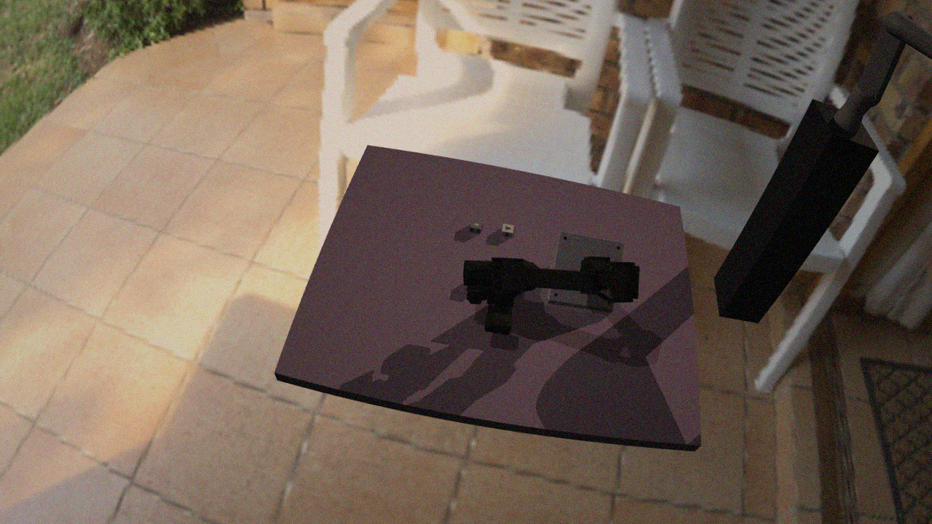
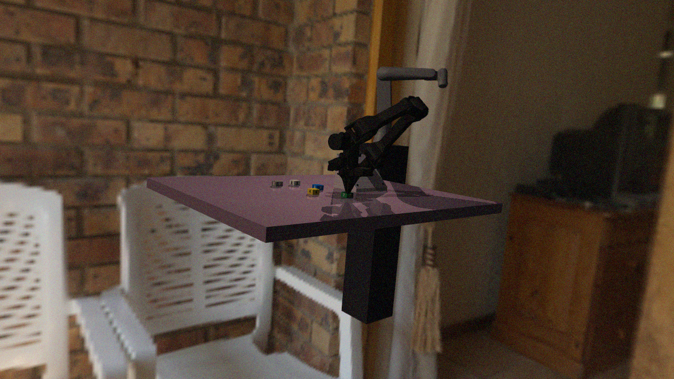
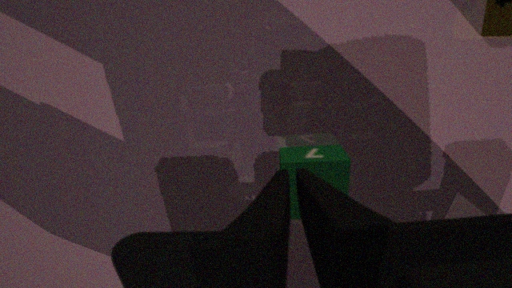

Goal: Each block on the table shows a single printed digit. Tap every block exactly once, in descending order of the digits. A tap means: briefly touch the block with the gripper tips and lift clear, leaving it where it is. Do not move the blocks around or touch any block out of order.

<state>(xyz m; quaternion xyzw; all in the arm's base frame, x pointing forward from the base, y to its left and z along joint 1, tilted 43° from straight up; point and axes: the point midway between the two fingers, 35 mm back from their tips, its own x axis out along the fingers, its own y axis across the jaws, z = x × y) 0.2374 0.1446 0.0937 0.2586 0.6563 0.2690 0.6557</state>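
The green block (image 2: 346,195) (image 3: 334,171) shows a 7 and sits on the table. My gripper (image 2: 347,190) (image 3: 291,178) is shut with nothing held. Its tips are at the top of the green block and seem to touch it; exact contact is unclear. A yellow block (image 2: 313,191) (image 3: 498,25) is cut off at the upper right corner of the wrist view. A blue block (image 2: 317,187), a white block (image 1: 507,229) (image 2: 294,182) and a grey block (image 1: 475,228) (image 2: 277,184) stand apart; their digits are too small to read. The arm hides the green, yellow and blue blocks in the top view.
The purple table (image 1: 391,188) (image 2: 226,200) carries the blocks. The grey base plate (image 1: 566,250) lies under the arm. Dark arm shadows fall around the green block. A black column (image 1: 795,215) stands beyond the table edge, and white chairs stand around it.
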